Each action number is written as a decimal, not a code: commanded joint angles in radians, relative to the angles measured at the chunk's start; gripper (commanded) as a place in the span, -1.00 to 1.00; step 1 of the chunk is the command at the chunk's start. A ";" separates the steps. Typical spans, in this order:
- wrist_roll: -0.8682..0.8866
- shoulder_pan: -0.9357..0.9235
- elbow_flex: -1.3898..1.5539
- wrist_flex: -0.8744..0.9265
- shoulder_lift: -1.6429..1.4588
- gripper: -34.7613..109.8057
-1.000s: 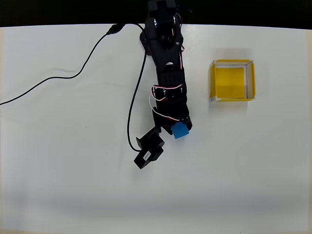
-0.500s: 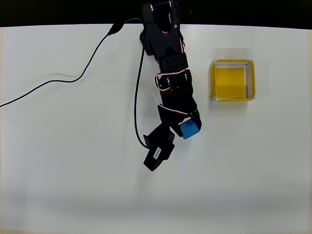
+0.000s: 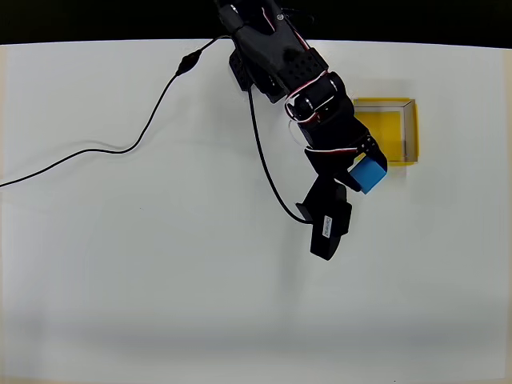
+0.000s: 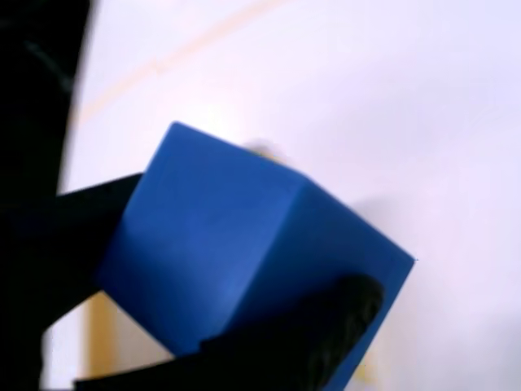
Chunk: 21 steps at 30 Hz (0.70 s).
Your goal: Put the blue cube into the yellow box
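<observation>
**Legible markings: none confirmed**

One small white label sits on the black camera housing point(image 3: 328, 230) at the arm's wrist in the overhead view; its print is too small to read. The blue cube point(image 4: 244, 261), as seen in the wrist view, carries plain faces with no text, number or sign.

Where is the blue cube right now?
In the overhead view the blue cube is clamped in the gripper, right of centre, at the lower left corner of the yellow box, not yet inside it.
</observation>
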<state>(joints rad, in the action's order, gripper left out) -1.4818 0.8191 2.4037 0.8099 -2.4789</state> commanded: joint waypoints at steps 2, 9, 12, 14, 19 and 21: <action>0.071 0.138 -0.129 0.054 -0.080 -0.27; 0.192 0.281 -0.104 0.114 -0.074 -0.27; 0.221 0.310 -0.069 0.110 -0.063 -0.27; 0.230 0.318 -0.043 0.098 -0.052 -0.27; 0.229 0.310 0.009 0.060 -0.031 -0.27; 0.221 0.302 0.026 0.041 -0.018 -0.27</action>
<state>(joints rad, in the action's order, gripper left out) -1.2487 1.1167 2.4390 0.8866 -2.4866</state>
